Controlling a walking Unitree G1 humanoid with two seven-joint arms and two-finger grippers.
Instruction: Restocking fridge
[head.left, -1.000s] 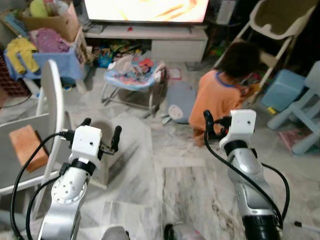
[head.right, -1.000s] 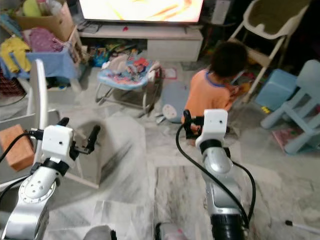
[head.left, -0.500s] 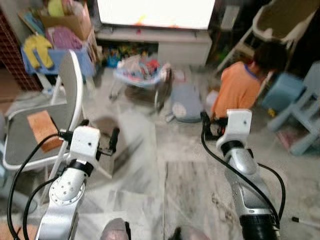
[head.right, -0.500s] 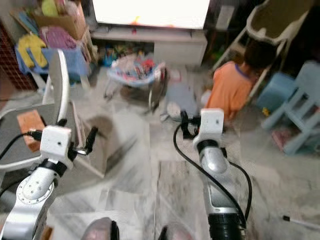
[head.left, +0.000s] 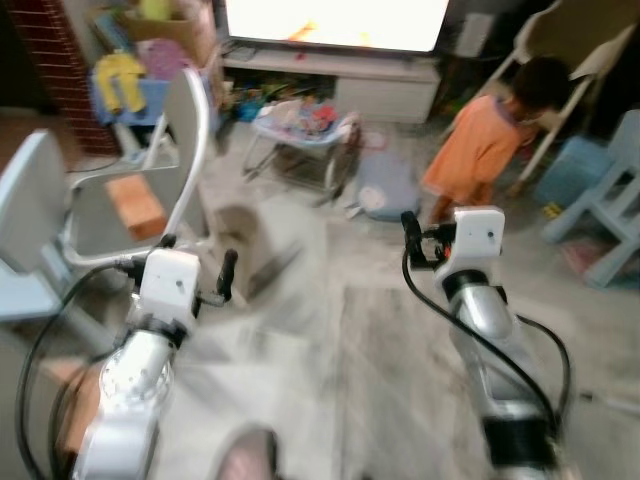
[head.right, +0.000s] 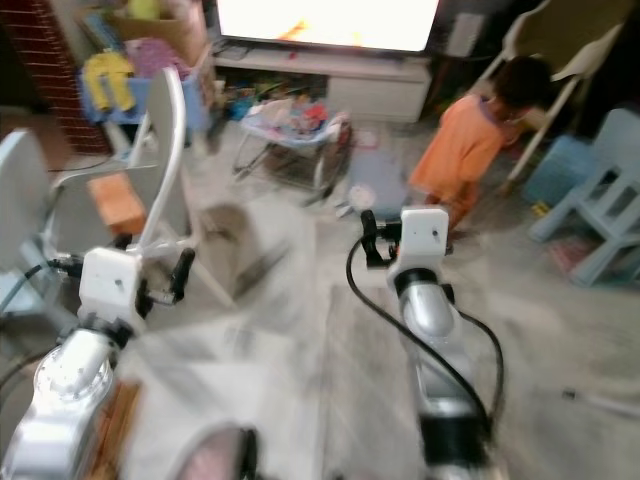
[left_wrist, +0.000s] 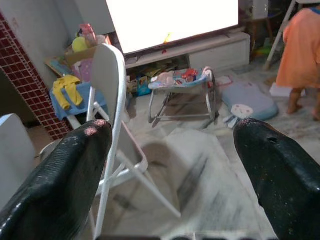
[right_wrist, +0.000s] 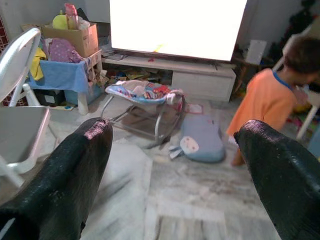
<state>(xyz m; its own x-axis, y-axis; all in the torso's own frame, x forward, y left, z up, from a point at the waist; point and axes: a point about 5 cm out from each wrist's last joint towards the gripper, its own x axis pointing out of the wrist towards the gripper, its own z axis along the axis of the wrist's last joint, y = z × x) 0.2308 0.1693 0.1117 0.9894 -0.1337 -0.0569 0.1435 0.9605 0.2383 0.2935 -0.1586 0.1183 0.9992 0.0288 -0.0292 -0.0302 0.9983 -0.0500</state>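
I am in a living room with a marble floor (head.left: 330, 330). My left gripper (head.left: 200, 252) is held out in front at chest height, open, with nothing between its fingers (left_wrist: 75, 165). My right gripper (head.left: 438, 235) is held out at the same height, open and empty, its fingers (right_wrist: 280, 165) spread wide. Both point towards a bright TV (head.left: 335, 20) on a low white stand. The head views are blurred by motion.
A white folding chair (head.left: 190, 120) stands front left with an orange-brown block (head.left: 135, 205) on its seat. Ahead are a baby rocker (head.left: 305, 125) and a blue-grey cushion (head.left: 385, 190). A person in an orange shirt (head.left: 480, 140) stands right. Blue plastic chairs (head.left: 610, 215) are far right.
The whole picture has shifted and blurred, so the camera moved. The person in orange is still standing. Both grippers keep the same open pose.
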